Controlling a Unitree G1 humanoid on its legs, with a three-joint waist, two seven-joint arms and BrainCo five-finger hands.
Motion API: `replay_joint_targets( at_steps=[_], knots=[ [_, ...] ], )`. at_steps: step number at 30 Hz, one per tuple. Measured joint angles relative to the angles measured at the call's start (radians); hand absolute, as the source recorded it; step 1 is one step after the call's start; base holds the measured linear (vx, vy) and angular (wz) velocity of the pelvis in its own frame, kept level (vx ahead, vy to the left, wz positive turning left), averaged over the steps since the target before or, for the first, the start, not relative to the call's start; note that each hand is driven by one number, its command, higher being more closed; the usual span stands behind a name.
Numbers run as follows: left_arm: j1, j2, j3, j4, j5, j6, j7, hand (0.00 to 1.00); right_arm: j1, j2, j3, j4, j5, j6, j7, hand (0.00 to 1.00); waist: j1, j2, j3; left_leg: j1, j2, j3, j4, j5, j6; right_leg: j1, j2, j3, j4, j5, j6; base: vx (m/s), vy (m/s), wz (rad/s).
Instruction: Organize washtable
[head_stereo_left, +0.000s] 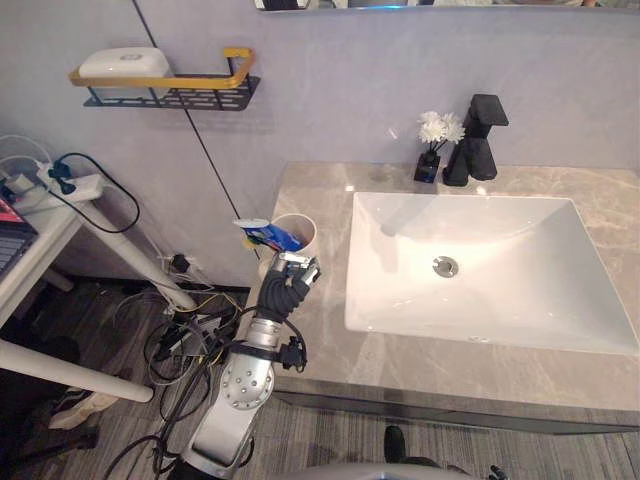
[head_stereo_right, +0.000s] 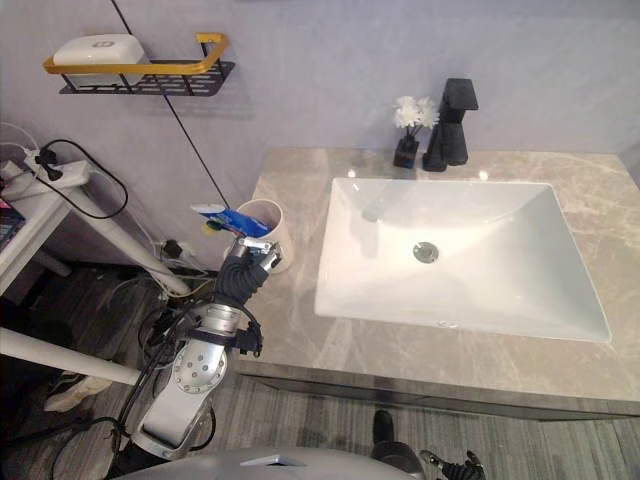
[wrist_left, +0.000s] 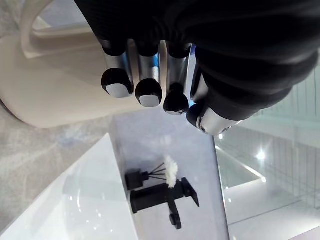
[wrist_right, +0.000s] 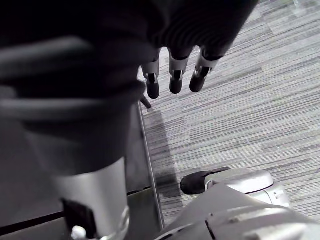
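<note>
Left eye view: I am looking down at the grey stone countertop (head_stereo_left: 310, 190) with its white sink basin (head_stereo_left: 520, 290), and a black faucet (head_stereo_left: 478, 140) and a small vase of white flowers (head_stereo_left: 433, 148) at the back. The left hand (head_stereo_left: 292, 275) is reaching up to a cream cup (head_stereo_left: 305, 233) standing at the countertop's left edge, close to the drop. A blue toothpaste tube (head_stereo_left: 266, 236) is lying tilted across the cup's rim, one end jutting out past the edge. Right eye view: the same hand (head_stereo_right: 250, 262) is sitting against the near side of the cup (head_stereo_right: 268, 222); I cannot tell whether it is touching the wall. Left wrist view: the fingers (wrist_left: 149, 75) are curling in together toward the thumb, with glints of blue on their joints, and I am judging them closed on nothing, the cup wall (wrist_left: 50, 90) just behind. Right wrist view: the right hand (wrist_right: 175, 75) is hanging over the striped carpet (wrist_right: 240, 100), fingers straight and slightly apart, holding nothing. Hazards, as I am reading them: the cup is standing so near the edge that a sideways drag on the tube could be levering it over and off the countertop. The slick tube is lying loose in the cup, so it could be slipping out and dropping to the floor.
</note>
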Motion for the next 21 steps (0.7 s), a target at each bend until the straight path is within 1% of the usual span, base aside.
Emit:
replay_joint_targets(
  at_steps=[3, 11, 14, 17, 21],
  knots=[
    [-0.028, 0.0, 0.0, 0.024, 0.007, 0.006, 0.011, 1.0, 0.0, 0.0, 0.0, -0.001, 0.0, -0.001, 0.0, 0.0, -0.001, 0.001, 0.001, 0.0, 0.0, 0.002, -0.002, 0.0, 0.0, -0.003, 0.0, 0.003, 0.0, 0.0, 0.0, 0.0, 0.0, -0.01],
    [-0.055, 0.0, -0.004, 0.026, 0.007, 0.006, 0.012, 1.0, 0.001, 0.001, -0.002, -0.023, 0.0, -0.002, 0.0, 0.0, -0.007, 0.007, 0.018, -0.001, 0.0, 0.003, -0.003, 0.0, 0.0, -0.005, 0.001, 0.006, 0.0, 0.0, 0.0, 0.0, 0.0, 0.0],
    [-0.061, -0.004, -0.032, 0.026, 0.007, 0.006, 0.01, 1.0, 0.002, 0.002, -0.001, -0.024, 0.0, -0.002, 0.0, 0.0, -0.007, 0.007, 0.017, -0.003, 0.0, 0.003, -0.002, 0.0, 0.0, -0.005, 0.0, 0.008, 0.006, 0.0, 0.0, 0.0, 0.0, 0.0],
    [-0.061, -0.015, -0.08, 0.022, 0.005, 0.006, 0.004, 1.0, 0.005, 0.003, -0.002, -0.024, 0.0, -0.004, 0.0, 0.0, 0.0, 0.006, 0.017, -0.015, -0.002, 0.006, 0.003, 0.0, 0.0, -0.017, -0.001, 0.015, 0.007, 0.001, 0.002, 0.0, 0.001, -0.01],
    [-0.055, -0.044, -0.094, 0.0, -0.004, 0.005, -0.014, 1.0, 0.011, 0.003, 0.0, -0.023, 0.0, -0.017, 0.0, 0.0, 0.004, 0.007, 0.016, -0.015, -0.002, 0.007, 0.007, 0.0, 0.0, -0.016, -0.001, 0.019, 0.007, 0.001, 0.001, 0.0, 0.0, -0.01]
  ],
)
